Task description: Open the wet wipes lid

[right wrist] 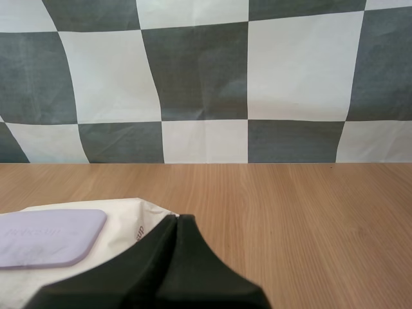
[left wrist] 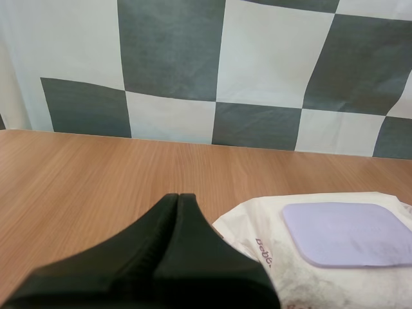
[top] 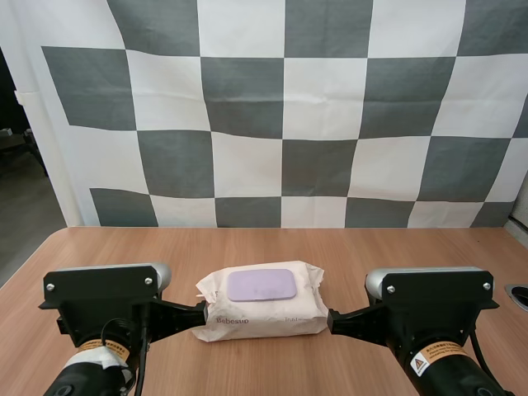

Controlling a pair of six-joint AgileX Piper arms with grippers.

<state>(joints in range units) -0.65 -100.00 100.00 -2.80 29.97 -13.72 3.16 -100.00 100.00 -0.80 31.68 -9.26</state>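
Observation:
A cream pack of wet wipes lies flat on the wooden table, its lilac lid down flat on top. My left gripper rests at the pack's left end with its fingers together as one dark wedge. My right gripper sits at the pack's right end, fingers likewise pressed together. From the left wrist, the shut gripper lies to the left of the pack and its lid. From the right wrist, the shut gripper lies beside the pack and its lid.
The wooden table stretches bare behind the pack to its far edge. A dark round fitting sits at the table's right edge.

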